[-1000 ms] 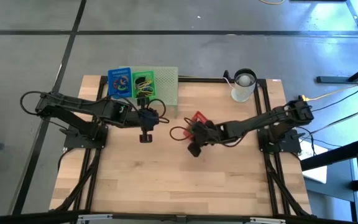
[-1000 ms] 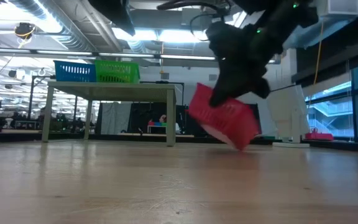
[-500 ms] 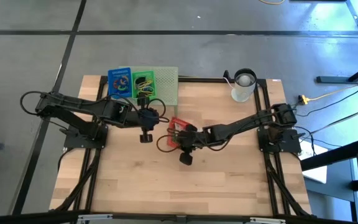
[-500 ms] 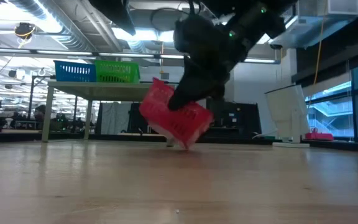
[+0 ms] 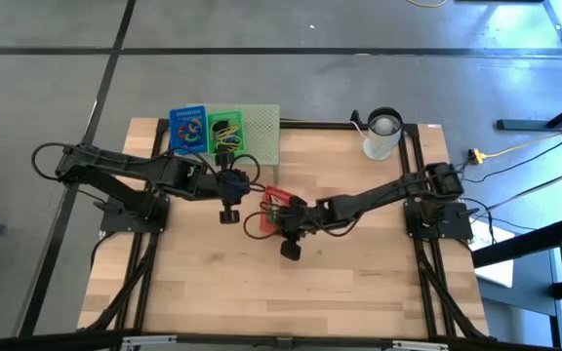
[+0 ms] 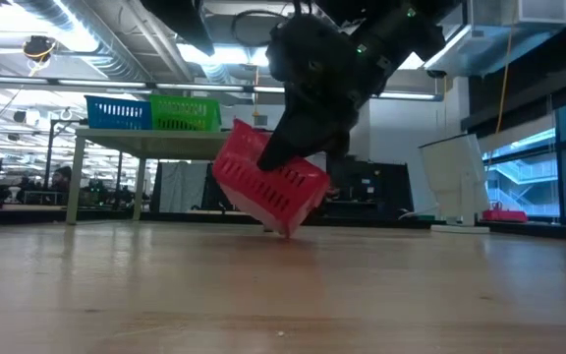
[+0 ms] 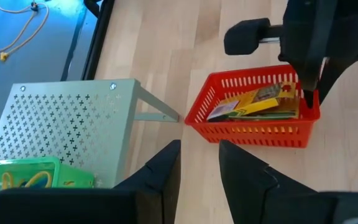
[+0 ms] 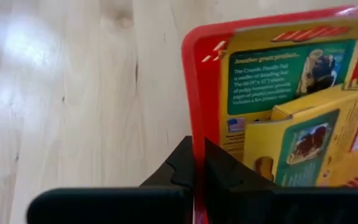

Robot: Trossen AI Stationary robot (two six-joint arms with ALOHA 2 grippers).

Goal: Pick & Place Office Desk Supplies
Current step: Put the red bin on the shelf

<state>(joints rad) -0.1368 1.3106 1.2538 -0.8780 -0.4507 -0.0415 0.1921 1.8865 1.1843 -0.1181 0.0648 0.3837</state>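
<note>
My right gripper (image 5: 279, 209) is shut on a small red basket (image 5: 274, 199) over the table's middle. The basket holds two yellow-green card boxes (image 7: 253, 104), which fill the right part of the right wrist view (image 8: 291, 93). In the low view the basket (image 6: 268, 187) hangs tilted under the dark gripper. My left gripper (image 5: 245, 185) waits open just left of the basket, its fingers (image 7: 166, 171) pointing toward it and touching nothing. Coloured rubber bands lie in a green basket (image 5: 224, 131) on the mesh stand. My right gripper pinches the red basket's rim (image 8: 192, 118) at one short end, one finger inside the wall and one outside. The fingers (image 7: 308, 93) come down on it from above. The basket is tilted, its far end lower; whether that lower corner (image 6: 285, 232) touches the table I cannot tell.
The pale green mesh stand (image 5: 254, 135) sits at the far edge and carries a blue basket (image 5: 187, 128) beside the green one. A white cup (image 5: 382, 134) stands far right. Bare wood (image 5: 291, 292) stretches toward the near edge.
My right gripper has carried the red basket toward the table's left and slightly nearer, closer to the left gripper, mostly in the first half second. The basket has stayed tilted in the hold. The left arm kept still.
</note>
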